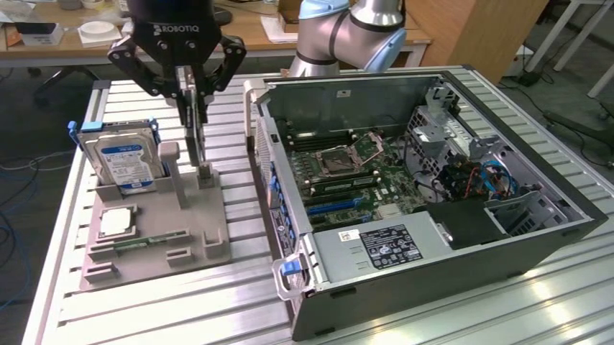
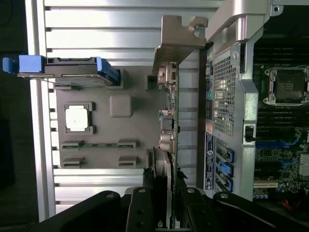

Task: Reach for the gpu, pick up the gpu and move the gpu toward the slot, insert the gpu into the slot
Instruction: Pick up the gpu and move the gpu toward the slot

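The gpu [image 1: 198, 140] is a thin dark card held upright on edge above the grey fixture [image 1: 197, 248], its lower end clear of the holder. My gripper [image 1: 192, 97] hangs straight above it, fingers shut on the card's upper part from both sides. In the wrist view the gpu [image 2: 169, 121] runs edge-on away from the gripper [image 2: 165, 181], with its metal bracket [image 2: 179, 34] at the far end. The slot [image 1: 336, 203] is a blue connector on the motherboard inside the open computer case [image 1: 537, 241], at the exterior view's right of the fixture; it also shows as the slot [image 2: 273, 143].
On the fixture stand a silver blue-labelled hard drive [image 1: 125, 158], a square processor chip [image 1: 115, 221] and a small green memory stick [image 1: 149, 241]. The case's side wall [image 1: 264, 144] rises close beside the gpu. All rests on a ribbed aluminium table [image 1: 144, 316].
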